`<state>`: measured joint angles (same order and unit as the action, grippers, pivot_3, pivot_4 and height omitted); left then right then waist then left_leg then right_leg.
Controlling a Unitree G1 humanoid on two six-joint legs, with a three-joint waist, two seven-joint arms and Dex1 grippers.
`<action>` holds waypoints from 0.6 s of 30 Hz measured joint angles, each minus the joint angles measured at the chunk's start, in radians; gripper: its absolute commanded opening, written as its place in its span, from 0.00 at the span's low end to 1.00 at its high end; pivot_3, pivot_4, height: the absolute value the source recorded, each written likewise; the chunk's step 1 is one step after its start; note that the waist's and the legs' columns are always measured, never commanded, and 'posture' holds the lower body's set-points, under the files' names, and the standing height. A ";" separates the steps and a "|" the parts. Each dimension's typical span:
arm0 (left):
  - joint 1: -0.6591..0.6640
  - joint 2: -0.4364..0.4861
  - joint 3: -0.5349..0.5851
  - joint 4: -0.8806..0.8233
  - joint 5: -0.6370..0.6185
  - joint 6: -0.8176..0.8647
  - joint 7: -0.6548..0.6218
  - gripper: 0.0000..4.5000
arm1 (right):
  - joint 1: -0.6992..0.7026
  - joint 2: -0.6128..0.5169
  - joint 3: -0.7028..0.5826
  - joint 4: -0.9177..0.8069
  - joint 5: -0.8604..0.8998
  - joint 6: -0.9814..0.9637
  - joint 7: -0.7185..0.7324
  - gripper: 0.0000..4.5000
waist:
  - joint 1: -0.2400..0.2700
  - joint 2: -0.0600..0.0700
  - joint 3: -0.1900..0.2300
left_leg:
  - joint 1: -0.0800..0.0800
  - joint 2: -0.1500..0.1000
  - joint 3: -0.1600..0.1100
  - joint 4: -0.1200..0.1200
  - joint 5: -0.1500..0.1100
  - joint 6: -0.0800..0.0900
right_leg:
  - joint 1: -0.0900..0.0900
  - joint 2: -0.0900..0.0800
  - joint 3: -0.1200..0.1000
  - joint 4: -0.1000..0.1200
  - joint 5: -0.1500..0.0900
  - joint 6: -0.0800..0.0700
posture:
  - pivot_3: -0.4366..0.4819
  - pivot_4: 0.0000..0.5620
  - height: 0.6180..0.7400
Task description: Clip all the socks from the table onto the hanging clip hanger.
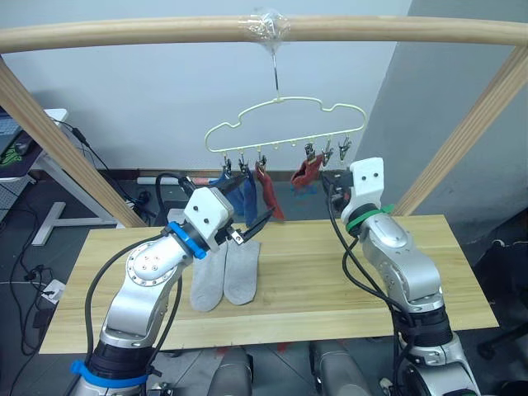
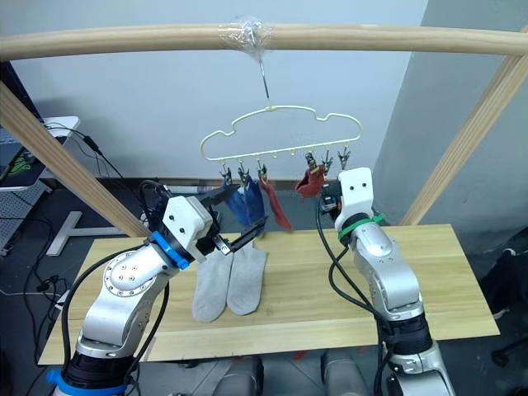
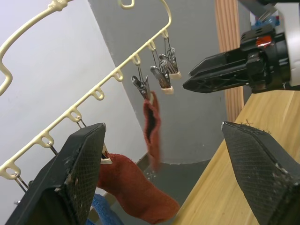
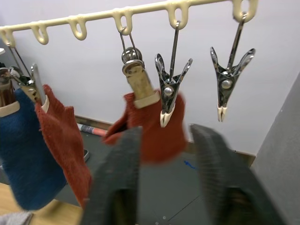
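Clip hanger [image 1: 285, 124] hangs from the wooden pole [image 1: 165, 31] above the table [image 1: 313, 272] — two blue socks [image 1: 239, 194] and one red sock [image 1: 268, 191] clipped at its left end, another red sock [image 4: 154, 126] clipped further right. Two grey socks [image 1: 224, 272] lie side by side on the table. My left gripper [image 1: 247, 227] is open and empty, raised above the grey pair. My right gripper [image 4: 166, 173] — open, empty — sits just below the right-hand red sock and two bare clips [image 4: 229, 84].
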<state>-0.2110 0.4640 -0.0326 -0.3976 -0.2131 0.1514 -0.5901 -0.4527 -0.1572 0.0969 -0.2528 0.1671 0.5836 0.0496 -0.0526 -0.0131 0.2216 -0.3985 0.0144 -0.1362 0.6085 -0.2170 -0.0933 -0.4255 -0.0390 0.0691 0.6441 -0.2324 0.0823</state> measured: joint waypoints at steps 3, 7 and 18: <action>-0.019 0.000 0.000 -0.005 0.000 0.012 0.010 0.91 | -0.017 0.009 0.000 0.020 -0.009 -0.012 0.008 0.26 | 0.002 0.000 0.000 | 0.000 0.000 0.000 0.000 0.000 0.000 | 0.000 0.000 0.000 0.000 0.000 0.000 | 0.57 0.37 1.00; -0.027 0.000 0.001 -0.019 -0.004 0.021 0.011 0.91 | -0.033 0.021 0.000 0.042 -0.030 -0.025 0.010 0.26 | 0.003 0.000 0.000 | 0.000 0.000 0.000 0.000 0.000 0.000 | 0.000 0.000 0.000 0.000 0.001 0.001 | 0.57 0.37 1.00; -0.075 0.003 0.018 -0.028 -0.022 0.046 0.012 0.91 | -0.123 0.064 -0.037 0.203 -0.077 -0.072 -0.021 0.26 | 0.011 0.000 0.000 | 0.000 0.000 0.000 0.000 0.000 0.000 | 0.000 0.000 0.000 0.000 0.001 0.002 | 0.59 0.36 1.00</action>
<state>-0.2860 0.4666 -0.0147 -0.4257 -0.2348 0.1974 -0.5786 -0.5757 -0.0935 0.0601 -0.0493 0.0897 0.5118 0.0281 -0.0414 -0.0131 0.2216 -0.3985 0.0144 -0.1362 0.6081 -0.2170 -0.0933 -0.4255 -0.0389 0.0690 0.6442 -0.2311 0.0844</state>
